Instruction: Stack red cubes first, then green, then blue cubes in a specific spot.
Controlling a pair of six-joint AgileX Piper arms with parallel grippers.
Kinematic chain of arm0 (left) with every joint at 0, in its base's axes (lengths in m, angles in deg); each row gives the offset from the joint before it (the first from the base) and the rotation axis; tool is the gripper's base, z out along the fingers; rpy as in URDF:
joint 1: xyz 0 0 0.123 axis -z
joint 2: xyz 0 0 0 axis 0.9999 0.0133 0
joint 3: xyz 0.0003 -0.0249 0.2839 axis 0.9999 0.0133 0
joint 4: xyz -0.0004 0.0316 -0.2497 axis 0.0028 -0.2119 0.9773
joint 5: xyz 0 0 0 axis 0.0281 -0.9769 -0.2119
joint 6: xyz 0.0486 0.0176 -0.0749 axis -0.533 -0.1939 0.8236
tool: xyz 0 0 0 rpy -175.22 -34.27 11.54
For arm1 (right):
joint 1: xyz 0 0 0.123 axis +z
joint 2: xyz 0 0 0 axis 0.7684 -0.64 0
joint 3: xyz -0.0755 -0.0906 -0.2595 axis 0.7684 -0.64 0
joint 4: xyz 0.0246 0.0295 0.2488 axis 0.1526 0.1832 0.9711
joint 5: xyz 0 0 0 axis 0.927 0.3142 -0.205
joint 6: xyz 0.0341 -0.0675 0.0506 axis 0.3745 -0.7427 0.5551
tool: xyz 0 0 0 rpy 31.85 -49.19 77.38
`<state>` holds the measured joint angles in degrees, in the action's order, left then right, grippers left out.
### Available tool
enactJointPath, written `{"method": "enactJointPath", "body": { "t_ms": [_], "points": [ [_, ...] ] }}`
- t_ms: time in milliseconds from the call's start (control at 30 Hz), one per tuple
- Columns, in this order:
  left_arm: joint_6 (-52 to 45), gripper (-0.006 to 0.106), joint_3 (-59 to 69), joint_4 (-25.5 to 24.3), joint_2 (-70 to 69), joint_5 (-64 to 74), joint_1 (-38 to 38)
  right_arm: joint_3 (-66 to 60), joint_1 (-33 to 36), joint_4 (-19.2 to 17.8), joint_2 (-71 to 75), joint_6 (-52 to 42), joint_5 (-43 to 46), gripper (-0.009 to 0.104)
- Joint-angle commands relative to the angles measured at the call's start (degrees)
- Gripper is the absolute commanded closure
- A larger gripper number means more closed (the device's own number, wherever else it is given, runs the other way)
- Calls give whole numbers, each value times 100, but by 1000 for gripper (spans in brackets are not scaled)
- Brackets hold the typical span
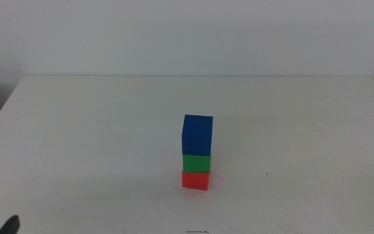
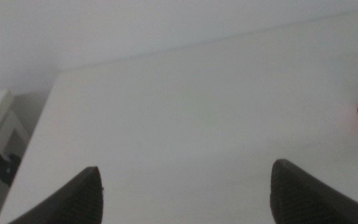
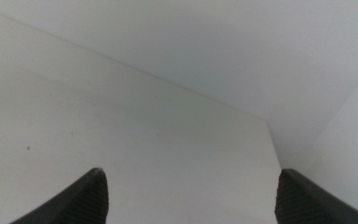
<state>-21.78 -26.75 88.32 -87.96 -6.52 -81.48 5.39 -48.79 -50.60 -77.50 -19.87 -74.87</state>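
There are three cubes in all, one of each colour: one red cube [image 1: 195, 180], one green cube [image 1: 196, 162] and one blue cube [image 1: 197, 134]. They form one single stack, three cubes high, red at the bottom, green in the middle, blue on top. One bench [image 1: 83, 143] carries them, white and plain. Two grippers show, the left gripper [image 2: 185, 193] and the right gripper [image 3: 191, 196], each with two dark jaws, so four jaws counted, and each pair stands wide apart with bare bench between.
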Motion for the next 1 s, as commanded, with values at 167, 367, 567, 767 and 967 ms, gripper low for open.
{"method": "enactJointPath", "body": {
  "t_ms": [167, 367, 567, 767, 967],
  "points": [
    [30, 11, 243, 82, -122, -556, 6, -395, -62, 396, 470, -27, 412, 20],
    [30, 11, 638, 47, -122, -550, 6, -388, -62, 572, 600, -27, 295, 20],
    [30, 11, 802, 47, -116, -727, 6, -388, -62, 578, 600, -27, 285, 20],
    [30, 11, 802, 47, -116, -727, 6, -388, -57, 633, 600, -27, 252, 20],
    [30, 11, 802, 47, -116, -727, 6, -388, -52, 196, 600, 2191, 911, 13]
  ]
}}
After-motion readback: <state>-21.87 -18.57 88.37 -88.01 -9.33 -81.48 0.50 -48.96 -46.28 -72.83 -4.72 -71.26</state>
